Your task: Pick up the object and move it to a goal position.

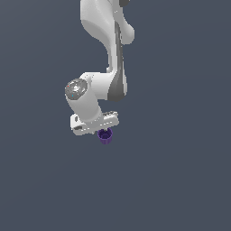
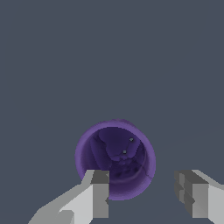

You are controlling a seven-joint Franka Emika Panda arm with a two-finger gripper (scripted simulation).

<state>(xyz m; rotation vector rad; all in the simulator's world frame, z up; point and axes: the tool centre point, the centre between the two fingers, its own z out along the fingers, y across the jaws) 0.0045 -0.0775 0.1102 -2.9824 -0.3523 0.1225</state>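
purple cup (image 1: 105,136): 1 | robot arm (image 1: 110,58): 1 | fingers (image 2: 98,197): 2

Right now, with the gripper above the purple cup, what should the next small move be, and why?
Probably shift the gripper sideways to centre it. In the wrist view the open jaws do not straddle the purple cup: one finger overlaps its rim, the other stands clear beside it. Closing now would likely miss or clip the rim.

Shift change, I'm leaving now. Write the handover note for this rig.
Gripper: open, pointing down, empty. In the wrist view one finger overlaps the cup's rim, the other stands clear of it.
Cup: purple, mouth up, right under the gripper; whether it rests on the grey surface cannot be told.
Done: gripper brought over the cup.
Left: centre the fingers on it, close, lift, carry to the goal. No goal marker shows in either view.
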